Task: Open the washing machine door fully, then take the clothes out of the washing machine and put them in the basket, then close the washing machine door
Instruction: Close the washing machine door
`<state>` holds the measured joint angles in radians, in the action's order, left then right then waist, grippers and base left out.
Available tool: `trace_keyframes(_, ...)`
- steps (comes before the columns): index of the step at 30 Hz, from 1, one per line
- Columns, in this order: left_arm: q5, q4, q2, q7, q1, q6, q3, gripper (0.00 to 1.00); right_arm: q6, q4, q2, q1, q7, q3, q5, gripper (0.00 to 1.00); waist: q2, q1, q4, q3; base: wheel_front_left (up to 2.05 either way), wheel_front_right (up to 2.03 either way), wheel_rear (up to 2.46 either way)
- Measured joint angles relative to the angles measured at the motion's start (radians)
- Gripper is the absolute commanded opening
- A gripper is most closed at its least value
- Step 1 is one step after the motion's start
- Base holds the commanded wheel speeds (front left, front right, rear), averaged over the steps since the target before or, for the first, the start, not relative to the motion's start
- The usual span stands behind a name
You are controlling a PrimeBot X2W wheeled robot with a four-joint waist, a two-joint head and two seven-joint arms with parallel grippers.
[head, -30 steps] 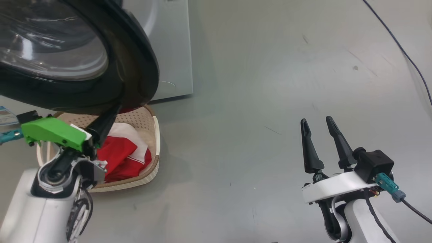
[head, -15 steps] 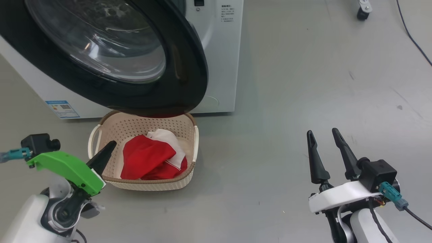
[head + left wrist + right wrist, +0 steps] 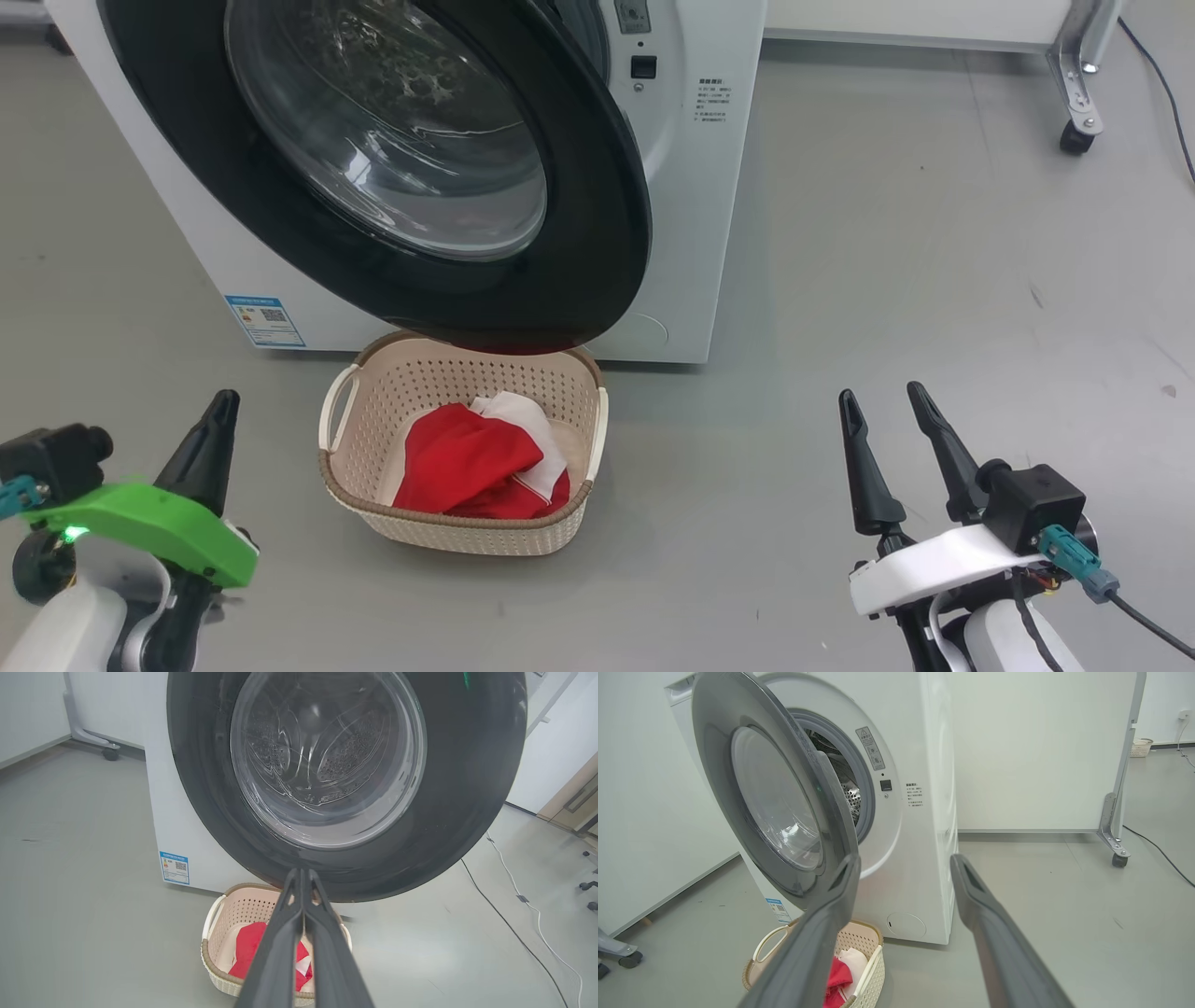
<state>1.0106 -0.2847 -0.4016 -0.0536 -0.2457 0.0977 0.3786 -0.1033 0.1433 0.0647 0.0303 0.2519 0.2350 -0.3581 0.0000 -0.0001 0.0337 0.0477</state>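
The white washing machine (image 3: 681, 187) stands ahead with its black-rimmed door (image 3: 597, 280) swung partway out, and the drum opening (image 3: 850, 793) shows behind it. On the floor under the door's lower edge sits the cream basket (image 3: 355, 471), with the red and white clothes (image 3: 467, 462) inside. My left gripper (image 3: 222, 403) is shut with nothing in it, low at the left and apart from the door and the basket. In its wrist view the left gripper (image 3: 301, 873) points at the door's lower rim (image 3: 467, 812) above the basket (image 3: 208, 933). My right gripper (image 3: 879, 394) stands open over bare floor.
A wheeled frame leg with a caster (image 3: 1074, 140) stands behind and to the right of the machine, and a dark cable (image 3: 1178, 103) runs along the floor there. A white panel wall (image 3: 1041, 742) backs the scene. Grey floor (image 3: 887, 280) stretches right of the basket.
The head camera has risen and pulled back, taking in more of the machine. My left gripper has come off the door's lower rim and moved to the left. The right gripper has shifted a little.
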Motion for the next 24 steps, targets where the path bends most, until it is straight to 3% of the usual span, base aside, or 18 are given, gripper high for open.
trace_keyframes(9,-0.134,0.013,-0.021,-0.161,0.061,-0.014,0.007,0.01,-0.001,0.0,-0.001,-0.003,0.0,0.004,0.0,1.0,0.0,0.0,0.008,-0.016,0.0,0.0,0.0)
trace_keyframes(10,-0.156,0.015,-0.023,-0.179,0.067,-0.022,0.012,0.11,-0.001,0.0,-0.001,-0.004,0.0,0.004,0.0,1.0,0.0,0.0,0.007,-0.017,0.0,0.0,0.0)
trace_keyframes(11,-0.202,0.015,-0.028,-0.201,0.077,-0.041,0.018,0.28,-0.001,0.0,-0.002,-0.007,0.0,0.003,0.0,1.0,0.0,0.0,0.007,-0.017,0.0,0.0,0.0)
trace_keyframes(12,-0.219,0.014,-0.032,-0.203,0.084,-0.046,0.019,0.78,-0.001,0.0,-0.002,-0.011,0.0,0.003,0.0,1.0,0.0,0.0,0.006,-0.017,0.0,0.0,0.0)
trace_keyframes(13,-0.235,0.015,-0.034,-0.203,0.089,-0.053,0.023,0.78,-0.002,0.0,-0.002,-0.015,0.0,0.003,0.0,1.0,0.0,0.0,0.006,-0.016,0.0,0.0,0.0)
trace_keyframes(14,-0.247,0.017,-0.033,-0.203,0.095,-0.061,0.027,1.0,-0.002,0.0,-0.002,-0.018,0.0,0.003,0.0,1.0,0.0,0.0,0.005,-0.015,0.0,0.0,0.0)
trace_keyframes(24,-0.299,0.055,0.009,-0.203,0.125,-0.088,0.01,1.0,-0.006,-0.006,-0.003,-0.019,0.0,-0.005,0.0,1.0,0.0,0.0,-0.002,-0.003,0.0,0.0,0.0)
